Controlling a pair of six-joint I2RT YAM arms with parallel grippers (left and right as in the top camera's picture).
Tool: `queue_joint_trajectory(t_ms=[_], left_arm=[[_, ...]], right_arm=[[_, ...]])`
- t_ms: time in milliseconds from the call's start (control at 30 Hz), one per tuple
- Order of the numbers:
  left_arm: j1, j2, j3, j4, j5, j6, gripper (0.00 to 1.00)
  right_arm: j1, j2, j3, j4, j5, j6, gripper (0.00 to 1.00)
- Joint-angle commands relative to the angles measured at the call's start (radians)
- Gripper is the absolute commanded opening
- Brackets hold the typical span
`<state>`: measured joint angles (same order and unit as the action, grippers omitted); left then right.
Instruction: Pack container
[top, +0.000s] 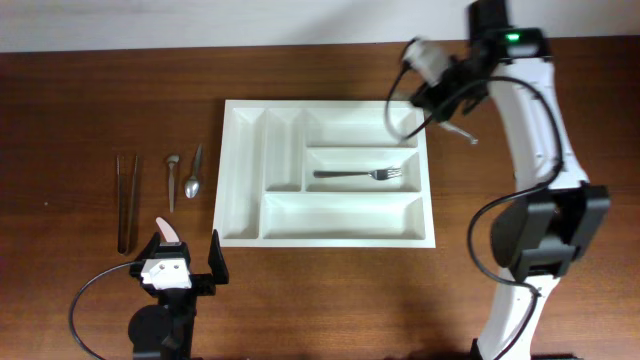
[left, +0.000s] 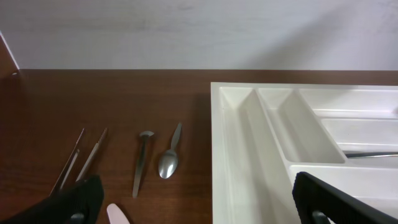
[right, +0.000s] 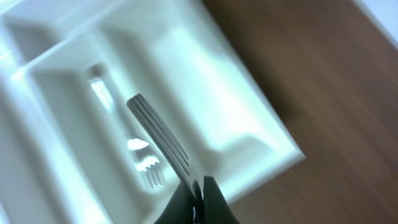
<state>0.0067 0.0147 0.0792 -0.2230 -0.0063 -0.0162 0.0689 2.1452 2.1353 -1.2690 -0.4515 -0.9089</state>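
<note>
The white cutlery tray (top: 242, 175) lies mid-table and holds one fork (top: 360, 174) in its middle long compartment. My right gripper (top: 440, 95) hovers over the tray's far right corner, shut on a silver utensil whose end (top: 462, 132) sticks out past the tray's edge. In the right wrist view the jaws (right: 200, 186) clamp it near its tines above the tray (right: 249, 118) and the fork (right: 146, 165). My left gripper (top: 188, 262) is open and empty near the front edge, left of the tray; its fingers frame the left wrist view (left: 199, 211).
Left of the tray lie two small silver spoons (top: 172, 180) (top: 195, 175) and a dark pair of tongs (top: 127, 200); they also show in the left wrist view (left: 142, 163) (left: 169, 160) (left: 79, 158). A pale utensil tip (top: 170, 232) lies by my left gripper.
</note>
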Motion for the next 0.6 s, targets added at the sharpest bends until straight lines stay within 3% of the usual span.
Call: queue_joint_trajectory(t_ms=[0,567], left_arm=[[-0.004,-0.009,-0.011,0.003,0.010,0.002,0.99],[-0.004,-0.009,-0.011,0.003,0.011,0.002,0.99]], right_arm=[[0.063,-0.004,-0.014,-0.030,-0.018,-0.224,0.04],[0.272,0.008,-0.298,0.134,0.014,-0.199,0.04]])
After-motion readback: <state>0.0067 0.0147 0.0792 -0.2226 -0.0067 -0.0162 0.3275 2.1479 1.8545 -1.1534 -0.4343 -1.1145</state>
